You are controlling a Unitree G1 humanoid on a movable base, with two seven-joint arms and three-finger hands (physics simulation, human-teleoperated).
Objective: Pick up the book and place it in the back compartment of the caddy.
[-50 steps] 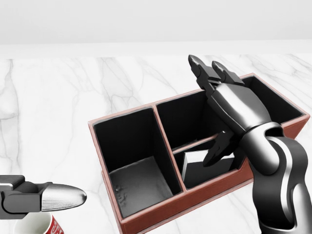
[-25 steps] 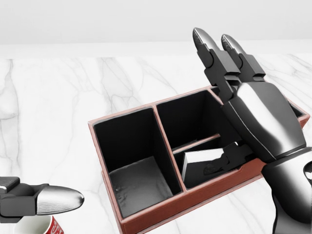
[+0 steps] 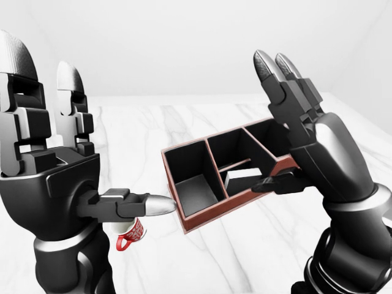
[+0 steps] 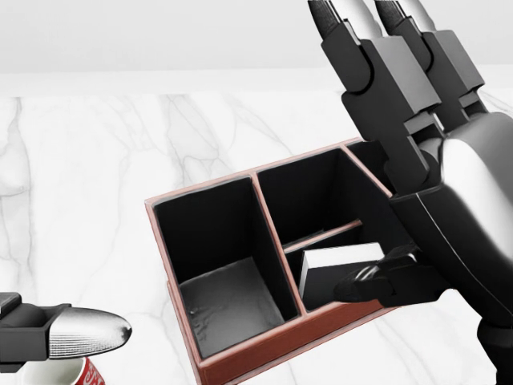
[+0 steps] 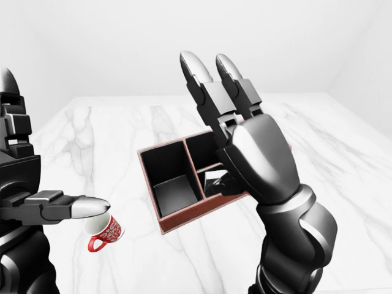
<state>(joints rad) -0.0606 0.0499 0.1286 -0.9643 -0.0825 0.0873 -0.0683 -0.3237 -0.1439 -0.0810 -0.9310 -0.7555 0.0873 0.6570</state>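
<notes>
The caddy (image 4: pixel 255 355) is a red-brown box with black compartments on the white marble table. The book (image 4: pixel 340 260), with a white edge and dark cover, leans inside the small compartment at the caddy's lower right in the head view; the compartment just above it holds nothing. My right hand (image 3: pixel 286 130) is raised above the caddy's right end, fingers stretched straight up and open, thumb (image 4: pixel 373 282) hovering by the book without gripping it. It hides the caddy's right end. My left hand (image 3: pixel 104 142) stands open at the left, apart from the caddy.
A red and white mug (image 5: pixel 104 231) sits on the table (image 5: pixel 343 171) left of the caddy, under my left thumb (image 3: pixel 147 205). The table's far edge meets a plain white wall.
My right hand has lifted up out of the caddy toward the camera, fingers straightening. The book stays in the lower right compartment. The left thumb has drifted slightly down and left.
</notes>
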